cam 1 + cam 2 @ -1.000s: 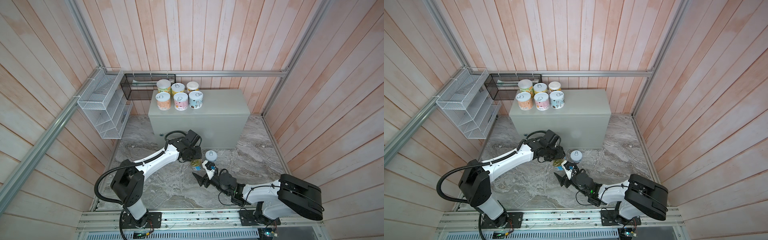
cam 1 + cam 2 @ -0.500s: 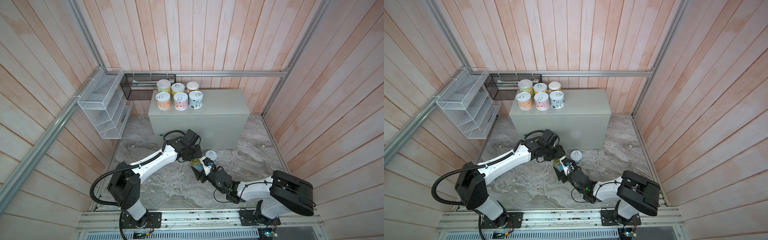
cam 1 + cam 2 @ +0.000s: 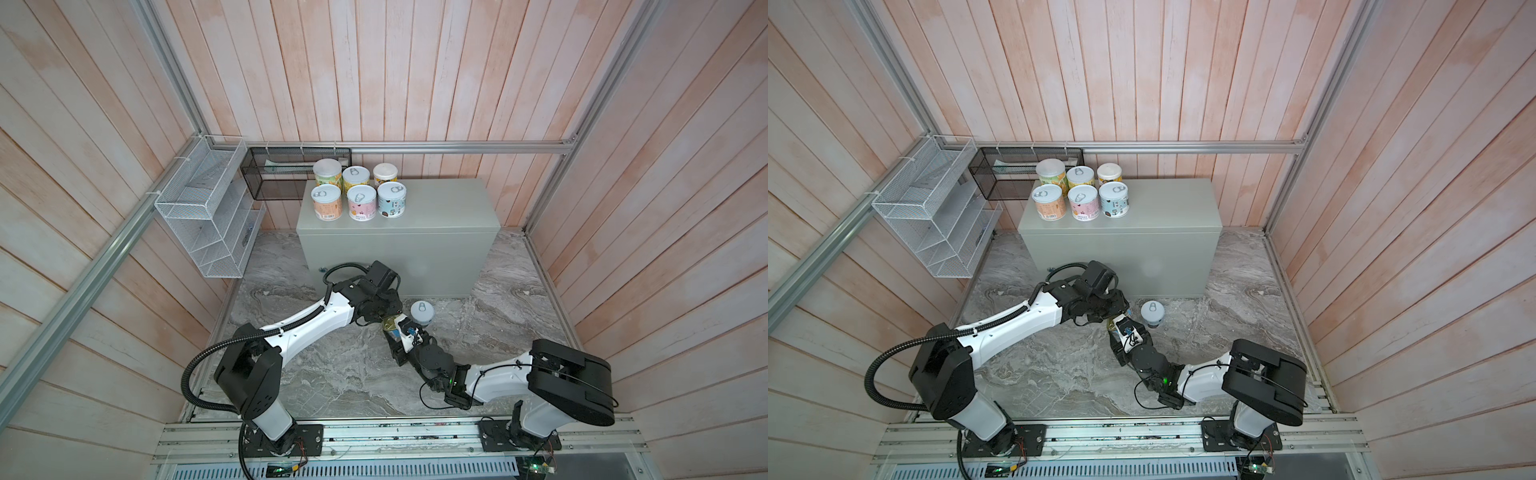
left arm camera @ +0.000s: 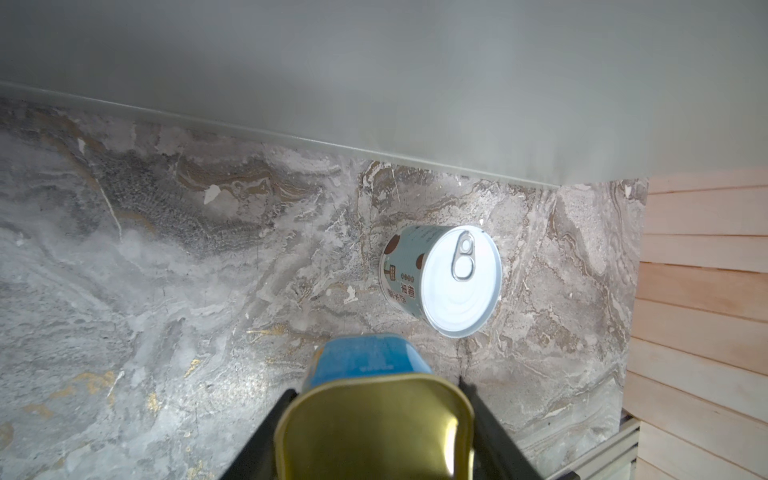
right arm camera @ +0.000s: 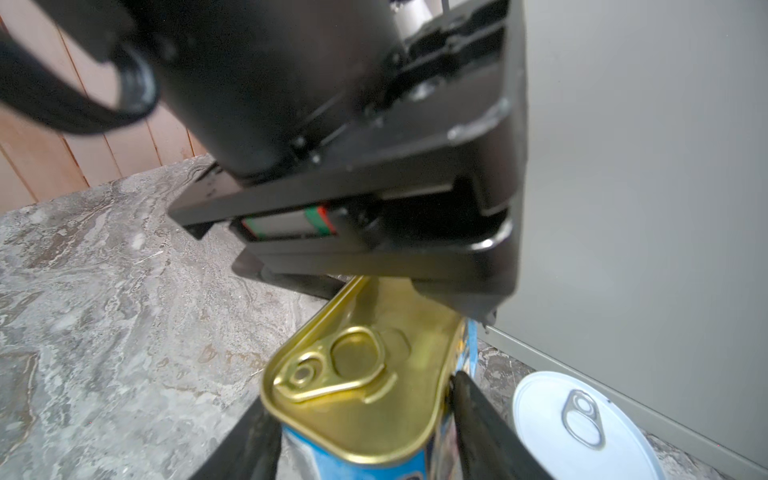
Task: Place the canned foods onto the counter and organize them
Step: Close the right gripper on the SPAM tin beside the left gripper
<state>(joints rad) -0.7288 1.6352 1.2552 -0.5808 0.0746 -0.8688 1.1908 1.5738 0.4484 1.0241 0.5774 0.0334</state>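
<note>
Across the desk [image 3: 436,208] top, everything beyond the back-left corner is bare. The six cans [image 3: 362,202] stand in that corner in two rows of three, packed close, and from them to the desk's right edge I have flat grey room. Left of the desk hang a white wire basket [image 3: 203,216] and a black wire basket [image 3: 286,174], the black one just beside the back row.

Before the desk's front face, on the stone floor [image 3: 340,374], a seventh can [image 3: 422,312] stands upright near that face. The floor to its right is open.

Just left of that can both arms meet low. My left arm [image 3: 316,324] reaches along the desk's front with its wrist bent down, and the left jaws are clamped on the gold tin [image 4: 374,424]. My right arm [image 3: 490,378] stretches low toward the desk. The right jaws straddle the same tin, one close on each side; whether they press it I cannot tell.
</note>
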